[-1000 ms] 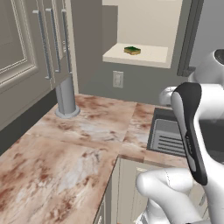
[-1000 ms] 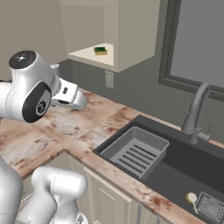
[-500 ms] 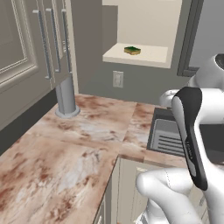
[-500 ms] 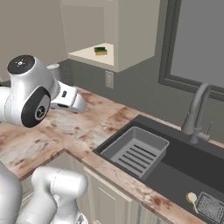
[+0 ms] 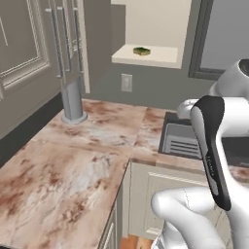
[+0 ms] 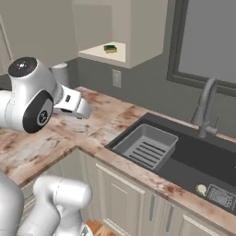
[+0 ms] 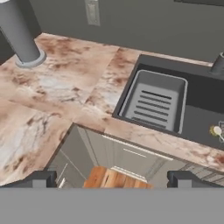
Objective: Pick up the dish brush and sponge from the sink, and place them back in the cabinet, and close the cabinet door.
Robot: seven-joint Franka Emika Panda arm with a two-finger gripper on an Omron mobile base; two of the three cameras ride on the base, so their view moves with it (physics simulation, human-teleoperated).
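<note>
Marble counter (image 5: 73, 160) corner, sink (image 6: 193, 156) to its right. I'm swinging the arm off the cabinet (image 6: 138, 32) toward the sink; sponge (image 6: 110, 48) is sitting shelved. Gripper (image 7: 111, 179) is hanging released, empty. Brush (image 6: 201, 189) is lying in the sink by its near edge: next pick.

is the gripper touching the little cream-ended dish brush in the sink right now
Apart. The hand view shows the open gripper high over the counter edge, with the small cream-ended dish brush far off in the black sink.

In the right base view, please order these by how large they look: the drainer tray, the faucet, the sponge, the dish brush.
1. Drainer tray
2. Faucet
3. Sponge and dish brush: both look tiny and about alike. The sponge sits farther off, so I do not rank them.
</note>
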